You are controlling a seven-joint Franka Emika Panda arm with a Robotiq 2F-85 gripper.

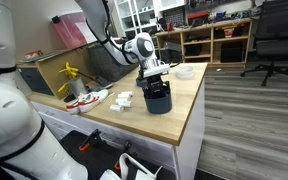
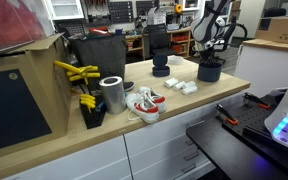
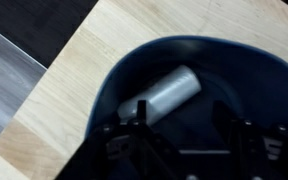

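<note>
A dark round container point(image 1: 158, 98) point(image 2: 210, 71) stands on the wooden countertop point(image 1: 184, 115) near its edge. My gripper point(image 1: 154, 72) point(image 2: 208, 50) reaches down into its mouth. In the wrist view the container's rim point(image 3: 112, 72) fills most of the picture, and a pale grey cylinder point(image 3: 164, 93) lies tilted on its floor. My gripper point(image 3: 181, 125) is open: one fingertip point(image 3: 142, 112) overlaps the cylinder's lower end in the picture and the other stands apart, with nothing gripped between them.
On the counter are a white bowl point(image 1: 185, 72), small white pieces point(image 1: 123, 100) point(image 2: 179, 87), a pair of red-and-white shoes point(image 2: 144, 103), a metal can point(image 2: 112, 94) and yellow-handled tools point(image 2: 79, 75). A black stand point(image 2: 160, 68) sits behind. The counter's edge point(image 3: 44, 110) drops to grey floor.
</note>
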